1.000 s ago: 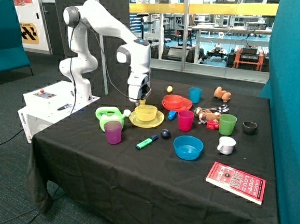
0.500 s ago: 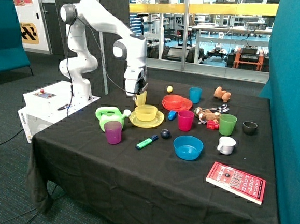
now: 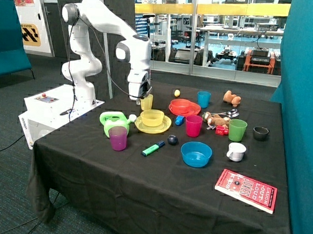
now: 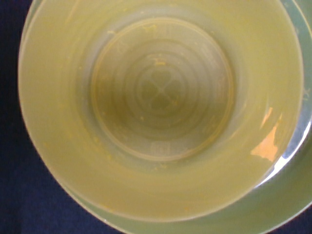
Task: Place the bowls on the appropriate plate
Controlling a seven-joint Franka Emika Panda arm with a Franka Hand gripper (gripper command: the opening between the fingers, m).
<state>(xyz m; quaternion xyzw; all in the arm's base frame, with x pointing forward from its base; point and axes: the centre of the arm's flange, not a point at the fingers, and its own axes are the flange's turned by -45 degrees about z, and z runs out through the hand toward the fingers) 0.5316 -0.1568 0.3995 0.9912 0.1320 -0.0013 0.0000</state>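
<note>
Hovering: tool [image 3: 140, 100] above yellow bowl [image 3: 152, 117], arm bent.

The table [image 3: 140, 186] is wearing a black cloth, matt and hanging in soft folds. The yellow bowl [image 3: 152, 117] and the yellow plate [image 3: 139, 124] are showing as smooth plastic; in the wrist view the yellow bowl's inside [image 4: 161, 97] is looking slightly translucent, with moulded rings and a glossy glint near the rim. The red-orange bowl [image 3: 182, 104] and the blue bowl [image 3: 196, 154] are looking like smooth plastic. The arm's shell [image 3: 107, 23] is appearing as glossy white plastic. The red book [image 3: 245, 189] is showing a paper cover.
</note>
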